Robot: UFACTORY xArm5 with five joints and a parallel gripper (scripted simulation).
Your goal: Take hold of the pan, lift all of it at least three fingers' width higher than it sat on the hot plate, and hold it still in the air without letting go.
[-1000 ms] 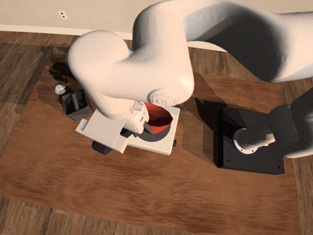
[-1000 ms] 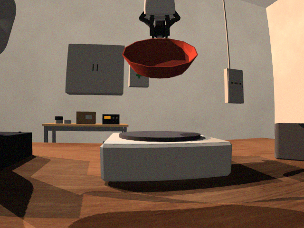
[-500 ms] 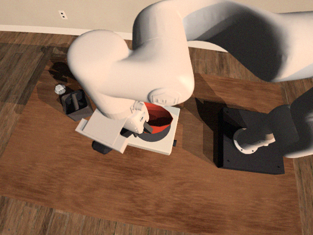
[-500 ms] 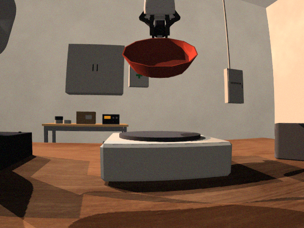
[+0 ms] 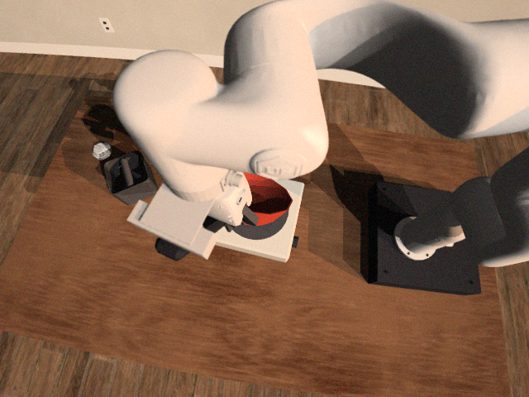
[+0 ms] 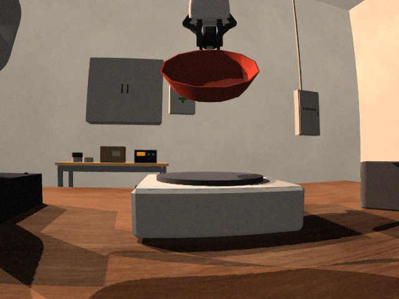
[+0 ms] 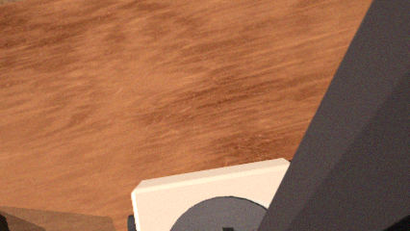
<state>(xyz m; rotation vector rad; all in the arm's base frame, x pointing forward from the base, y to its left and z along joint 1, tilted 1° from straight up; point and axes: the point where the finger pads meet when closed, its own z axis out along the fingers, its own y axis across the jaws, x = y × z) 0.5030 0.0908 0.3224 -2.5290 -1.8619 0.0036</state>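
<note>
Pan (image 6: 209,75) hangs in the air well above the hot plate (image 6: 209,177), wide gap under it in the exterior view, no part touching the disc. Looks level-ish left to right, but clearly tipped toward the camera in that view. Gripper (image 6: 209,43) is clenched on the pan's far rim, fingers pinching the wall from above. We judge lift height as met w/ margin; what's left is just the hold: keep it steady, no release.

From the top view the pan (image 5: 269,198) sits over the plate's far-right part, arm covering much of it. Wrist view shows mostly table (image 7: 144,87) plus a corner of the stove body (image 7: 207,185); dark mass at right we can't identify for sure.

Room: open air all round the pan in the exterior view. Nearest stuff on the table is a dark holder (image 5: 128,177) w/ a small cap (image 5: 101,150) beside it, off to one side of the stove, and the base plate (image 5: 426,279) on the other; both well apart from the pan. Rim grip is off-centre, so we reckon swing or slip is the main risk if anything jerks.
</note>
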